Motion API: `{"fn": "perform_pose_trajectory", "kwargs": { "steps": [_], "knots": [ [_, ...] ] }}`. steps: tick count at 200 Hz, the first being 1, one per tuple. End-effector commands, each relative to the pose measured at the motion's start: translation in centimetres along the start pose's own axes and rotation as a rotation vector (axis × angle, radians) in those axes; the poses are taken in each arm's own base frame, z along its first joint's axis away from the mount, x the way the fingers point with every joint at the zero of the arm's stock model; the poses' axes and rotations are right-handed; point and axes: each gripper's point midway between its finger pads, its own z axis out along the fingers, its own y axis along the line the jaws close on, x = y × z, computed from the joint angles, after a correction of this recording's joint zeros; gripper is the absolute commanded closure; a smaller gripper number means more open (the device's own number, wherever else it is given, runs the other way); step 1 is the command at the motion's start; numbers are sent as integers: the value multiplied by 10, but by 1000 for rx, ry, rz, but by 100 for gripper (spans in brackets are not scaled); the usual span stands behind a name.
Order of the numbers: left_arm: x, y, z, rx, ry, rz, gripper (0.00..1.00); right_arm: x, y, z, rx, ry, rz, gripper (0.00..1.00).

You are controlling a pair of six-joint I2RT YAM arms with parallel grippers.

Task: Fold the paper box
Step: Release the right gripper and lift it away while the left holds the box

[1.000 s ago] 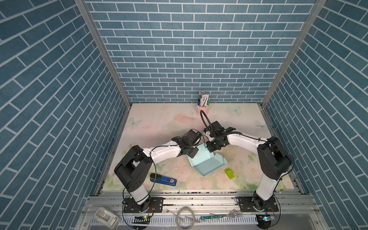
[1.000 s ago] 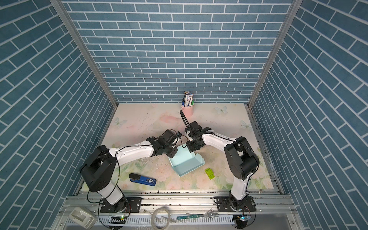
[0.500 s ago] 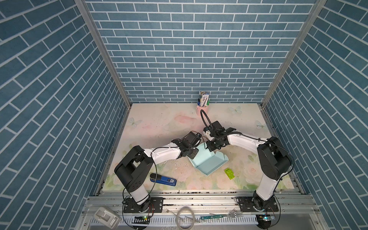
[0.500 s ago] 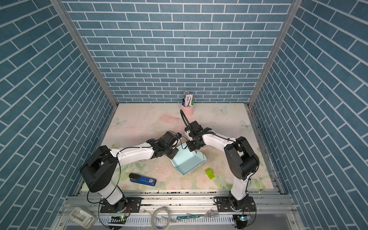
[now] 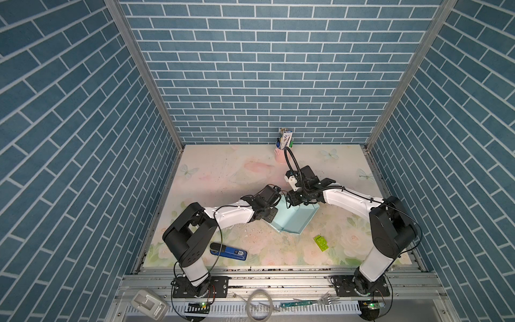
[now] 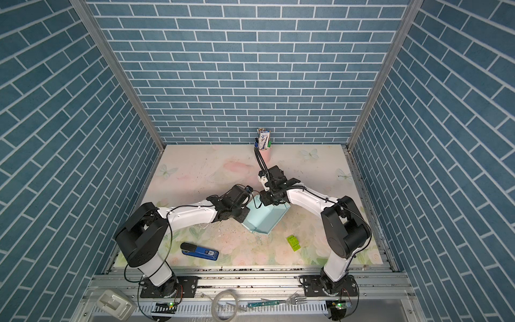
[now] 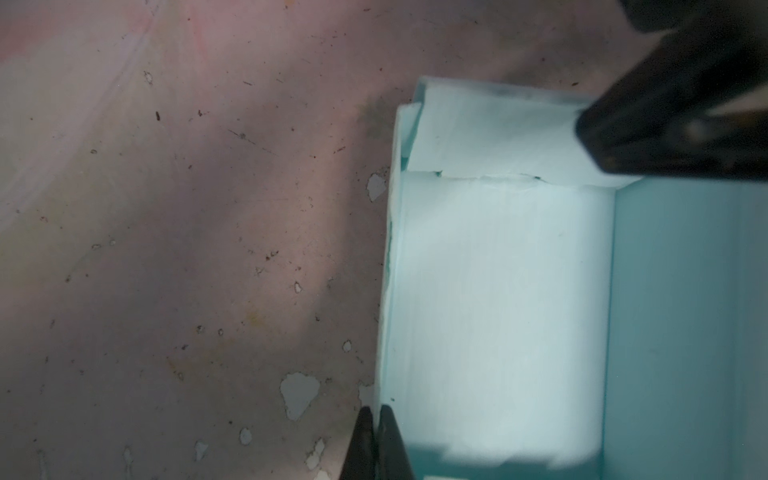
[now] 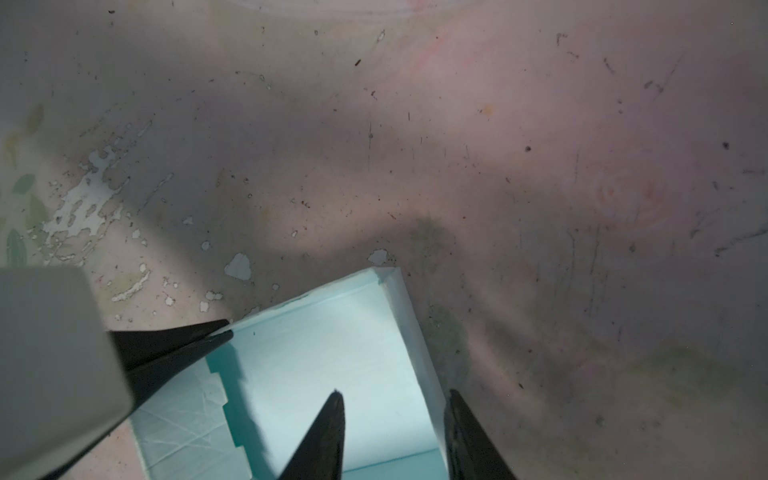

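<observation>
– Where was the paper box [image 5: 292, 220] found?
– Near the middle of the table [image 5: 223, 172]. Its 9 o'clock wall was pinched tight in the left claw [image 7: 376, 411]. The right claw [image 8: 393, 392] was spread apart astride the 12 o'clock wall.
– How was it judged?
– Light, thin and easily crushed; best taken by wall edges near creases.

Two high front views downward; both wrist cameras close over paper box [image 7: 498, 291].

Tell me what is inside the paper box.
No loose object shows inside the paper box: only bare card and one finger of the right tool. The corner beneath that tool is hidden.
</observation>
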Motion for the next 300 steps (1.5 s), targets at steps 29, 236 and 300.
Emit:
{"fn": "perform_pose_trajectory", "kwargs": {
  "steps": [29, 236, 300],
  "knots": [
    [6, 7, 5, -52, 14, -64, 100, -42, -10, -61, 96, -255, 79, 56],
    [4, 23, 4, -159, 6, -356, 100, 9, -35, -155, 150, -398, 595, 51],
    [1, 24, -1, -168, -6, -373, 100, -5, -12, -134, 89, -357, 590, 49]
  ]
}}
